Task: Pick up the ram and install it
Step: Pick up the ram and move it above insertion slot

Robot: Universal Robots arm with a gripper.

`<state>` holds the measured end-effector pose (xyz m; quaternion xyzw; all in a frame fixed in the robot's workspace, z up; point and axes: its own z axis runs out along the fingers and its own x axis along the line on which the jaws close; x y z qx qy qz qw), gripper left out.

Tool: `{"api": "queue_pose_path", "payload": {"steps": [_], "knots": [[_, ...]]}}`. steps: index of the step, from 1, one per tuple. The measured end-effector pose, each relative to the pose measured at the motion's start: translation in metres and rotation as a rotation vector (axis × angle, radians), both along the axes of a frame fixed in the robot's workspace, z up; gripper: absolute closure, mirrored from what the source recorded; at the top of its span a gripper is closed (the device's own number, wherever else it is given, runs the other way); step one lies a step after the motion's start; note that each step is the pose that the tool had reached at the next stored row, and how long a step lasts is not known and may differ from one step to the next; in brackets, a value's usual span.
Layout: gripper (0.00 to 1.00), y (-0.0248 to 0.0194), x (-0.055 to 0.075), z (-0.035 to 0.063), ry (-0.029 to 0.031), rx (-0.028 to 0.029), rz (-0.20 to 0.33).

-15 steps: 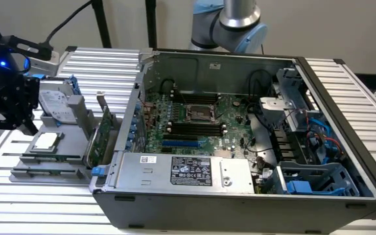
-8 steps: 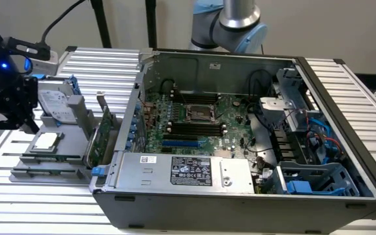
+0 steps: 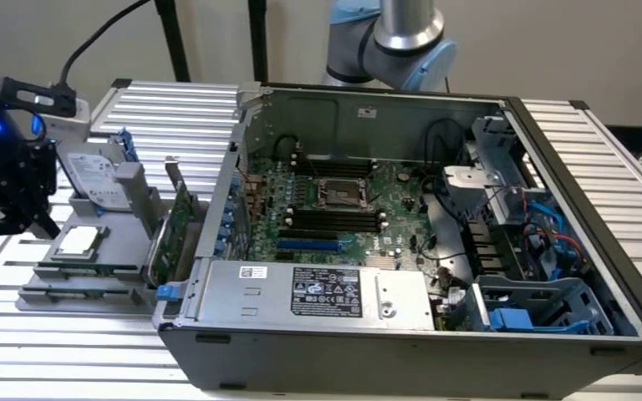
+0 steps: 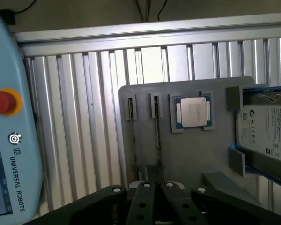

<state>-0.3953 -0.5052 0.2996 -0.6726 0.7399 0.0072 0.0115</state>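
Open grey steel computer case (image 3: 410, 113), black memory slots (image 3: 333, 220) empty; pale grey plastic parts tray (image 4: 187, 159) at its nine o'clock.
Black gripper (image 4: 157, 185) beside tray, fingers drawn together, empty. Two thin dark-green ram sticks (image 4: 157, 136) stand edge-on at tray's six o'clock end; chips hidden. Risk: off-centre descent strikes the neighbouring stick.

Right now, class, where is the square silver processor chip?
At the exterior view's left, the processor chip lies flat on the grey tray outside the computer case, beside the hard drive and the upright green expansion card.
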Motion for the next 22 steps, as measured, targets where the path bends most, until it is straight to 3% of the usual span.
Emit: {"api": "queue_pose_path", "payload": {"steps": [2,3,8,22], "knots": [[1.00,-0.0037,0.000,-0.0026,0.0000,0.0000,0.004],[0.00,-0.0047,0.000,-0.0037,0.0000,0.0001,0.006],[0.00,-0.0069,0.000,-0.0118,0.0008,0.0001,0.013],[0.00,-0.0076,0.000,-0.0373,0.0009,0.0001,0.041]]}}
